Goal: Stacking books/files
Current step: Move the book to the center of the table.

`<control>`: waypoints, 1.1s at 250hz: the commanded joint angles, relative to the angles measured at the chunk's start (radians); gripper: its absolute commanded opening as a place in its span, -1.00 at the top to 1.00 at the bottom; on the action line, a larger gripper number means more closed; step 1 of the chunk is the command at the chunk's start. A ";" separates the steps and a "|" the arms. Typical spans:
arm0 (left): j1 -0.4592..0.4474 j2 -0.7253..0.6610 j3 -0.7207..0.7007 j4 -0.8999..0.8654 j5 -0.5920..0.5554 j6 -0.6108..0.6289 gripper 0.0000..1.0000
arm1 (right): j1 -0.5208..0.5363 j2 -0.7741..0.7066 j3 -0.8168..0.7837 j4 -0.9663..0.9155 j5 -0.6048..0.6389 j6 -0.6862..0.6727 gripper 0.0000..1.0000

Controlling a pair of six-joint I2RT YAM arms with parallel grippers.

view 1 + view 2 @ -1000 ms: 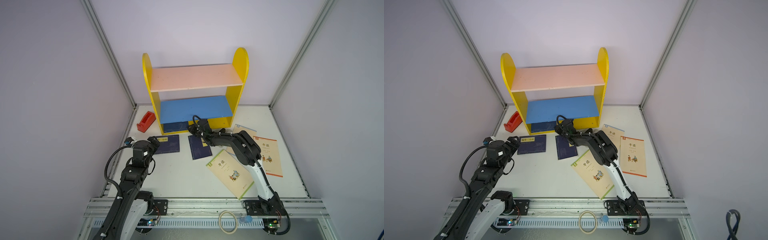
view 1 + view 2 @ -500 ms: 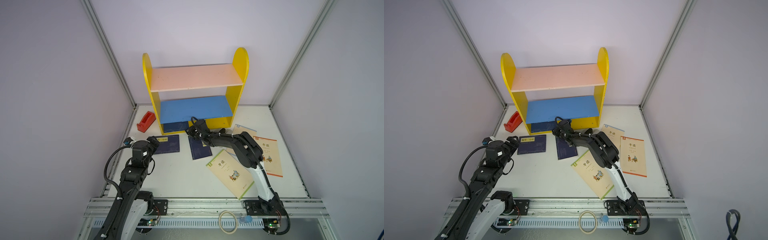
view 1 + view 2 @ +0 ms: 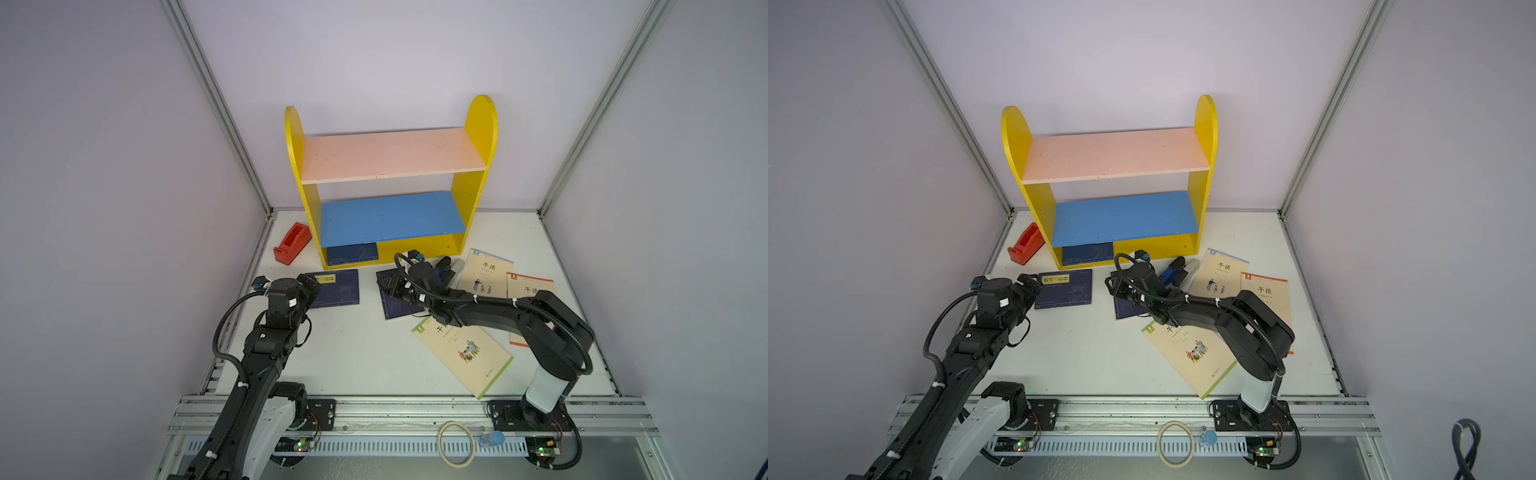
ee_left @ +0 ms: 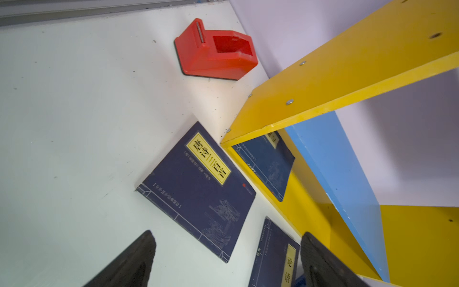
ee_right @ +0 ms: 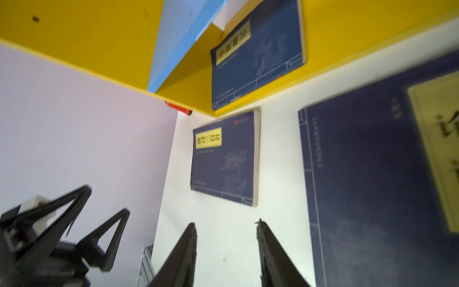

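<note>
Nearest on the white table (image 3: 353, 357), right of centre, a cream book (image 3: 461, 357) lies flat and askew, its far end under the right arm. Farther in, the left gripper (image 4: 227, 238) hovers at the left edge of the left navy book (image 3: 338, 289), its fingers (image 4: 141, 253) spread wide with nothing between them. The right gripper (image 5: 224, 226) hangs by the far left corner of the middle navy book (image 3: 392, 309), jaws parted and empty over bare table between the two navy books. To the right lie two more cream books (image 3: 486, 272) (image 3: 530, 289), side by side, the rightmost partly hidden by the right arm. A blue-and-black stapler (image 3: 1171, 272) sits just beyond the right wrist. Far left stands a red tape dispenser (image 3: 292, 243). At the back, the yellow shelf (image 3: 478, 124) holds the third navy book (image 3: 352, 253) flat at the left end of its bottom level.
</note>
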 commanded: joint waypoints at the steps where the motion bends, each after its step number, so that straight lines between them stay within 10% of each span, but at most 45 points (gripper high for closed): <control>1: 0.036 0.054 0.010 -0.045 -0.018 -0.027 -0.89 | 0.077 0.001 -0.034 0.086 0.082 0.001 0.15; 138: 0.341 0.731 0.300 -0.166 0.392 0.219 -0.96 | 0.142 0.300 0.260 0.027 0.241 0.028 0.06; 275: 0.346 0.821 0.415 -0.231 0.339 0.359 -1.00 | 0.120 0.450 0.371 -0.103 0.182 -0.103 -0.13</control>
